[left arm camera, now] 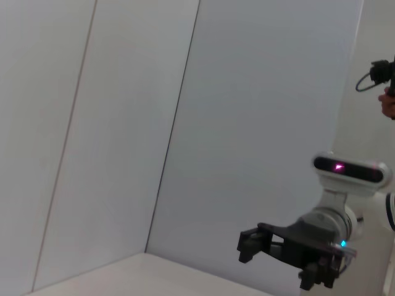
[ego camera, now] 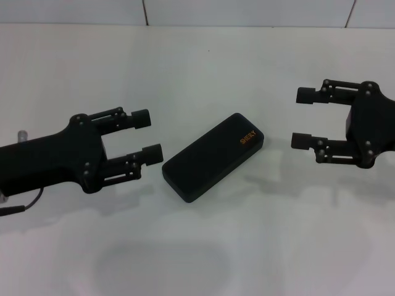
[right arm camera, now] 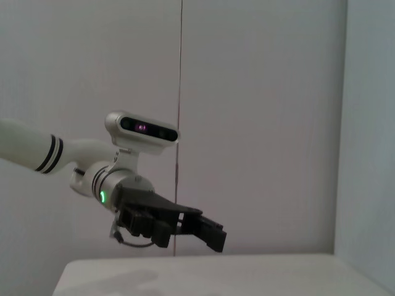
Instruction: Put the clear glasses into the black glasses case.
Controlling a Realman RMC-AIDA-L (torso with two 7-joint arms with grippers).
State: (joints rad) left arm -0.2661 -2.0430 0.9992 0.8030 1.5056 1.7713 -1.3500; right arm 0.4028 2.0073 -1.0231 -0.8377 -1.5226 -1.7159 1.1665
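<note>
The black glasses case (ego camera: 213, 157) lies slantwise on the white table (ego camera: 197, 74) with its lid shut and orange-gold lettering near its far right end. No clear glasses show in any view. My left gripper (ego camera: 149, 135) hovers just left of the case, open and empty, fingertips pointing at it. To the right of the case, a short gap away, my right gripper (ego camera: 300, 117) is also open and empty. The left wrist view shows the right gripper (left arm camera: 247, 245) from afar. The left gripper (right arm camera: 216, 237) appears in the right wrist view.
White wall panels (ego camera: 247, 11) rise behind the table's far edge. A faint grey rounded patch (ego camera: 160, 266) shows on the table near the front; I cannot tell what it is. A thin cable (ego camera: 18, 206) hangs by my left arm.
</note>
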